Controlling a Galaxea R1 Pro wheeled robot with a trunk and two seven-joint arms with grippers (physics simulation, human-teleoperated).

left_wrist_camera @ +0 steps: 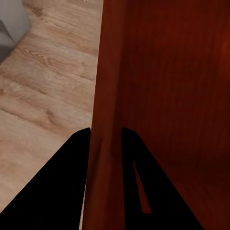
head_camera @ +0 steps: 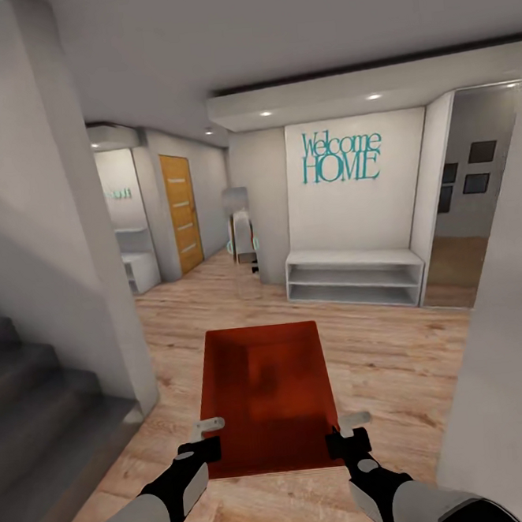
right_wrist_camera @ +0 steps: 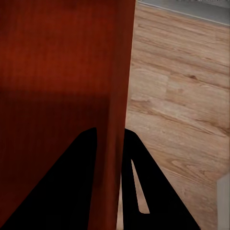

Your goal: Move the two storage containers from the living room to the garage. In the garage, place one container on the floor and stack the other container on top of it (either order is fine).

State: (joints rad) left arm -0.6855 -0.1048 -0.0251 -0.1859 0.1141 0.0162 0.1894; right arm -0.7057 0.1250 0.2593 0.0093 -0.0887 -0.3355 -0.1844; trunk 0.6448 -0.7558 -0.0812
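I hold one orange-red storage container (head_camera: 266, 395) in front of me, open side up, above the light wood-plank floor. My left gripper (head_camera: 207, 436) is shut on its left wall near the close corner, and my right gripper (head_camera: 347, 431) is shut on its right wall. In the left wrist view the storage container's wall (left_wrist_camera: 103, 120) runs between the two dark fingers (left_wrist_camera: 62, 182). The right wrist view has the opposite wall (right_wrist_camera: 117, 105) pinched between the fingers (right_wrist_camera: 153, 187), with the inside of the bin beside it.
A grey staircase (head_camera: 36, 407) descends at the left behind a white wall corner (head_camera: 94, 252). Ahead stands a white low shelf (head_camera: 356, 276) under a "Welcome HOME" sign (head_camera: 341, 157). A wooden door (head_camera: 181, 212) is at the far left and a white wall (head_camera: 508, 366) close on the right.
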